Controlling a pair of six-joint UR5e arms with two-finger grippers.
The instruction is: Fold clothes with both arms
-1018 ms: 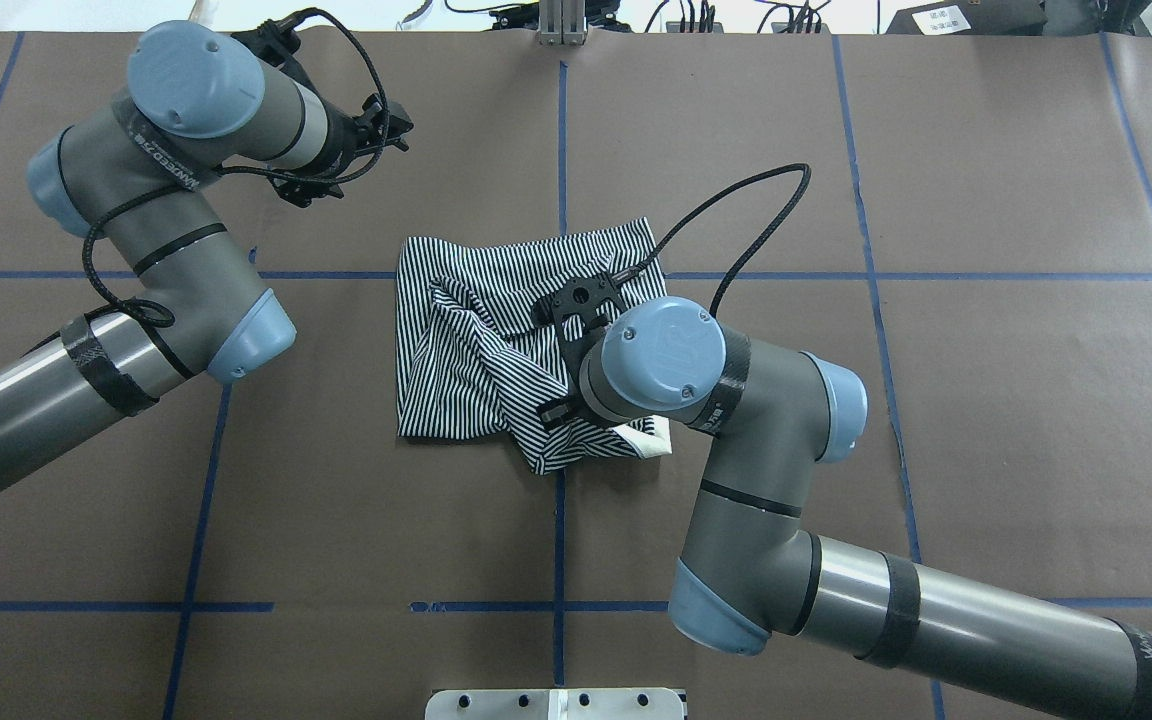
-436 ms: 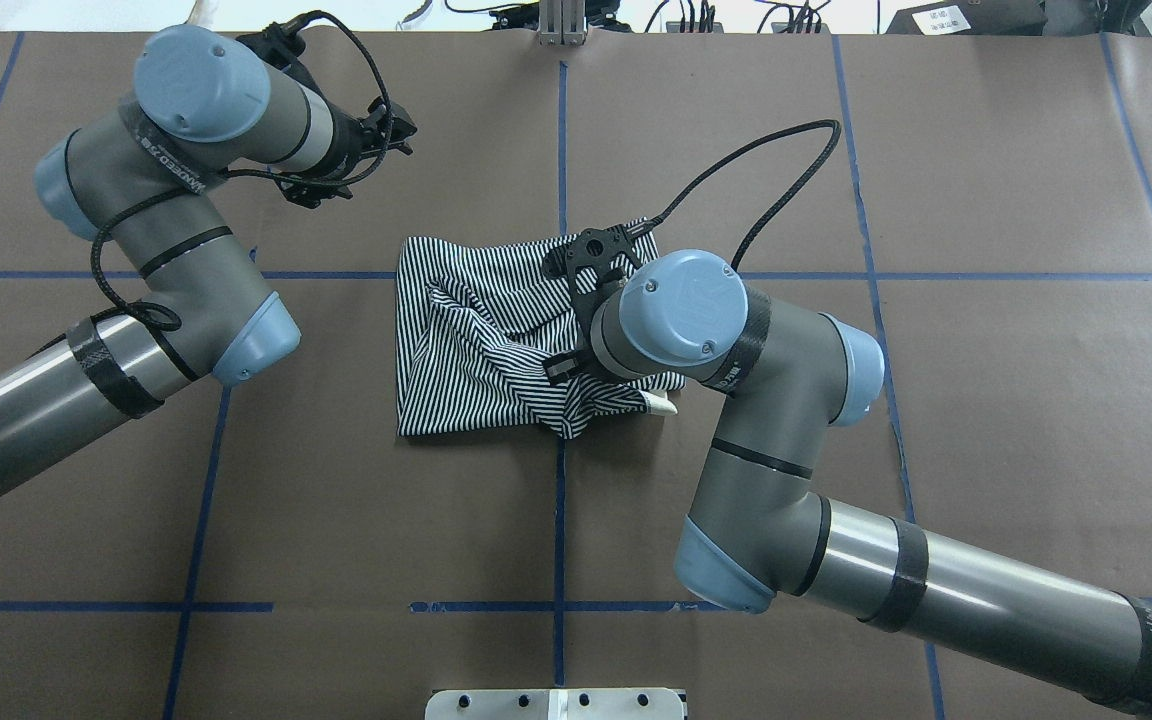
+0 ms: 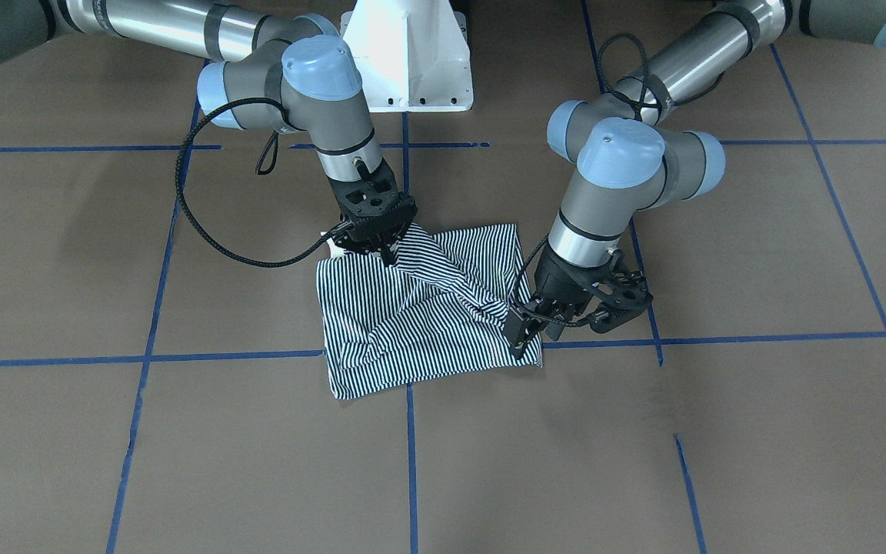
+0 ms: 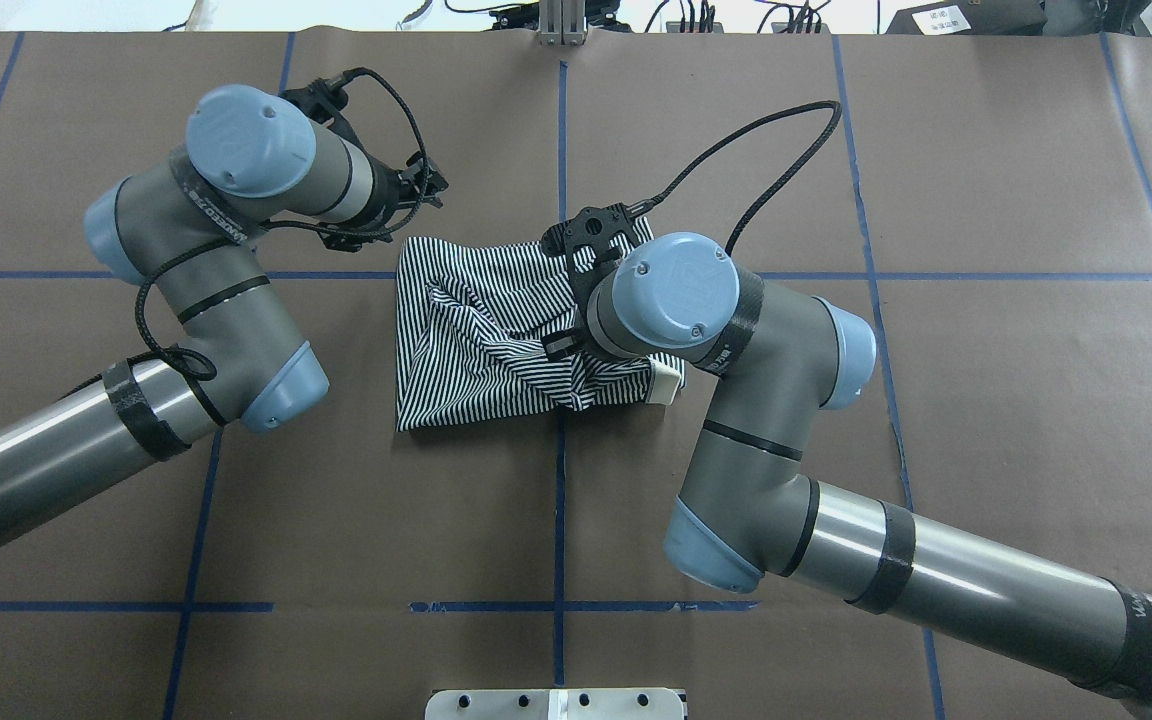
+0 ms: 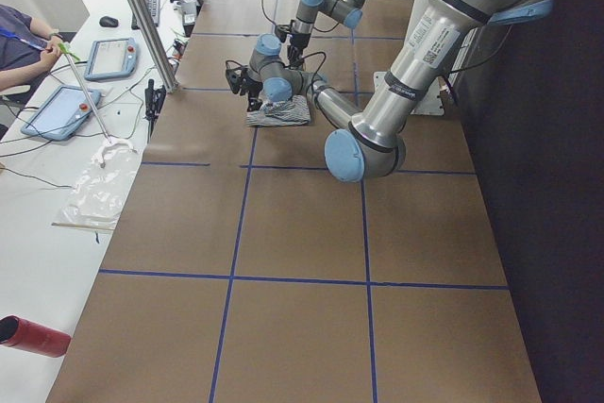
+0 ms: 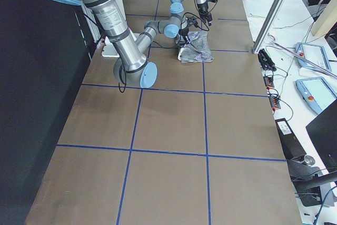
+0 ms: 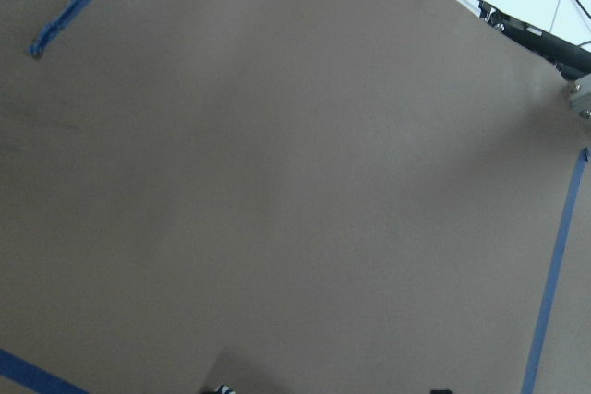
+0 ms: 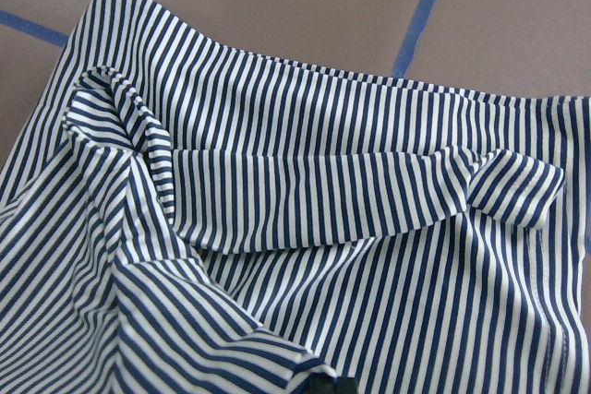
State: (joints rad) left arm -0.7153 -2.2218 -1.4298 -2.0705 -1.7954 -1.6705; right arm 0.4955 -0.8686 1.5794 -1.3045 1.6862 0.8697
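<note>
Fabric of polo shirt (image 3: 412,323) pinched in right gripper (image 3: 388,252); left gripper (image 3: 554,332) spread wide near its corner.

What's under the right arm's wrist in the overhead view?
The striped shirt, cream collar peeking out beside it. Where the right gripper meets the fabric is covered there.

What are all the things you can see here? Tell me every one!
striped shirt: one, navy and white, crumpled mid-table.
table: one, brown cover, under everything.
tape lines: several, blue, a grid on the table.
base: one, white, at the robot's table edge.
tablets: two, grey-blue, on the white side bench.
cylinder: one, red, at that bench's near end.
person: one, partly seen, at the bench.
left arm: one, silver-grey, blue caps; left gripper open, empty, by the shirt's corner.
right arm: one, same colours; right gripper shut on the striped shirt.
</note>
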